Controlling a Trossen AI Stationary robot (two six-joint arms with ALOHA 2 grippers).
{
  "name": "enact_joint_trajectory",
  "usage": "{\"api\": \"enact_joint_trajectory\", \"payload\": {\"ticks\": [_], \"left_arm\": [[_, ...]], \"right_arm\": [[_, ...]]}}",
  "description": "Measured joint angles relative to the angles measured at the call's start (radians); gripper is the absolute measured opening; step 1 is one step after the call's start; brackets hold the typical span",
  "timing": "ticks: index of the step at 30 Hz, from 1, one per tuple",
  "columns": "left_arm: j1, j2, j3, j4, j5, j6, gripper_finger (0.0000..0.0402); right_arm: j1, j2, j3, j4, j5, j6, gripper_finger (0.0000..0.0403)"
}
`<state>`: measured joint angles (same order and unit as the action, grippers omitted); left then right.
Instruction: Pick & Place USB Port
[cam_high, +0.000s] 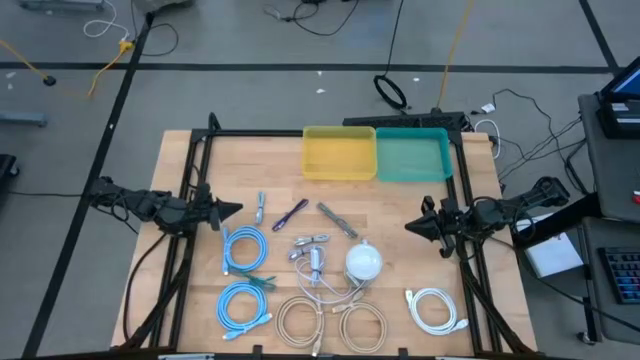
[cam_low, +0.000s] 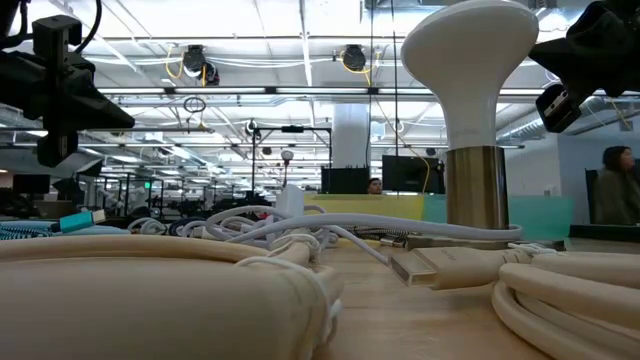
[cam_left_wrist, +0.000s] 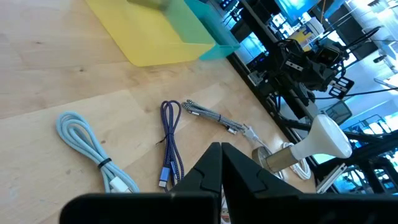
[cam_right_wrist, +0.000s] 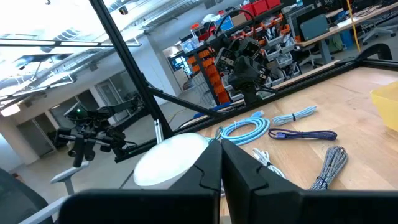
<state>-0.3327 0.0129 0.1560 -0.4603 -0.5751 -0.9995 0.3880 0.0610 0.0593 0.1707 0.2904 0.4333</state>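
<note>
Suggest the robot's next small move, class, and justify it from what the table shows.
Probably open the left gripper and swing it toward the cables. Both grippers hang shut at the table's sides, holding nothing; the right gripper is moving opposite. The purple cable lies loose nearby, and the yellow tray and teal tray stand empty.

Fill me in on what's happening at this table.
Nothing is being handled yet. The left end effector and right end effector hover shut and empty at opposite sides of the table. Coiled cables and a white dome-topped gadget lie between them; the yellow bin and teal bin hold nothing.
</note>
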Motion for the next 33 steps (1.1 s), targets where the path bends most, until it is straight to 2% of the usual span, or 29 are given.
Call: {"api": "enact_joint_trajectory", "payload": {"ticks": [4, 6, 8, 19, 24, 29, 33], "left_arm": [[0.000, 0.000, 0.000, 0.000, 0.000, 0.000, 0.0006], [0.000, 0.000, 0.000, 0.000, 0.000, 0.000, 0.0006], [0.000, 0.000, 0.000, 0.000, 0.000, 0.000, 0.0006], [0.000, 0.000, 0.000, 0.000, 0.000, 0.000, 0.0006], [0.000, 0.000, 0.000, 0.002, -0.008, -0.002, 0.0006], [0.000, 0.000, 0.000, 0.055, -0.228, -0.003, 0.0006], [0.000, 0.000, 0.000, 0.197, -0.438, -0.048, 0.0006]], "right_arm": [[0.000, 0.000, 0.000, 0.113, 0.078, 0.152, 0.0000], [-0.001, 0.000, 0.000, 0.215, 0.079, 0.250, 0.0000], [-0.001, 0.001, 0.000, 0.328, 0.092, 0.281, 0.0000], [-0.002, 0.003, 0.000, 0.861, 0.509, 0.141, 0.0000], [-0.002, 0.003, 0.000, 0.946, 0.621, 0.069, 0.0000], [-0.002, 0.003, 0.000, 0.943, 0.672, -0.041, 0.0000], [-0.002, 0.003, 0.000, 0.948, 0.751, -0.053, 0.0000]]}}
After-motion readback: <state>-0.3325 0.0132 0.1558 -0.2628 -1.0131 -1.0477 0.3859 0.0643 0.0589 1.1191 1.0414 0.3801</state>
